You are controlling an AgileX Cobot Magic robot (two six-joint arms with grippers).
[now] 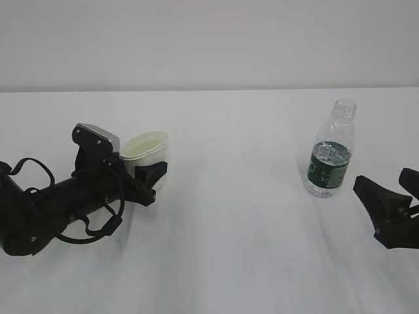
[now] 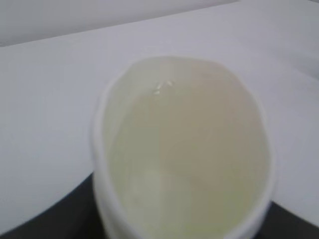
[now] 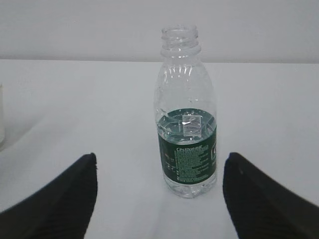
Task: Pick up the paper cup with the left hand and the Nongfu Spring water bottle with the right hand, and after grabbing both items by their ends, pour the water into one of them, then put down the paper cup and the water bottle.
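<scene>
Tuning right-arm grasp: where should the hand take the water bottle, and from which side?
Probably the labelled lower body of the water bottle, straight ahead from the right hand. The bottle stands upright, uncapped, centred ahead of the open fingers; that band looks widest and straightest.

Left gripper [image 1: 152, 171] part-closed, right gripper [image 1: 393, 190] wide.

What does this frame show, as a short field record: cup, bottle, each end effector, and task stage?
paper cup: held just above the table, between the left end effector's fingers
left end effector: closed around the cup, cup lifted slightly
water bottle: upright, uncapped, partly filled, standing free
right end effector: open, short of the bottle, no contact
table: white cloth
stage: cup gripped, bottle already released, no pouring
</scene>
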